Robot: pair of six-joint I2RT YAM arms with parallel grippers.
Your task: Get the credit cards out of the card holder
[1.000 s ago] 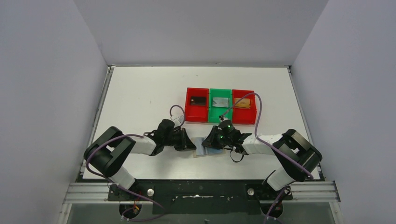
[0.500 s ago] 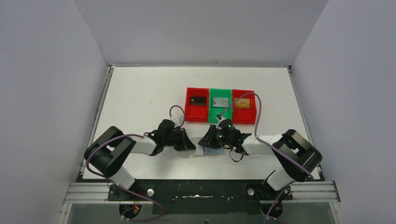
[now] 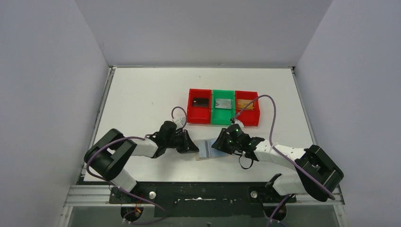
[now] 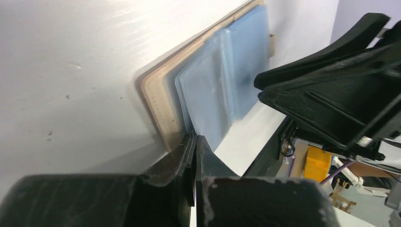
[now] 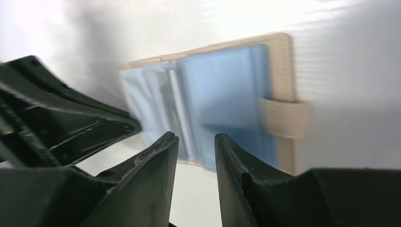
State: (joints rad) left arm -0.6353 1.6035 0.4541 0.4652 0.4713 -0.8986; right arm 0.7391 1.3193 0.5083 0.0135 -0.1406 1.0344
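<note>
Both card holder (image 3: pixel 206 149) ends partly hidden: left fingers (image 4: pixel 181 158), right fingers (image 5: pixel 156 158) overlap them.

White table (image 3: pixel 142 94) bears open card holder (image 3: pixel 206 149) and three trays (image 3: pixel 222 121).

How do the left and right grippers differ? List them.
The left gripper is shut, fingers pressed together; the right gripper has a gap between its fingers, nothing in it. The left gripper's tips sit at the card holder's tan edge; the right gripper hangs over its blue panels. Both are black and point at the card holder.
</note>
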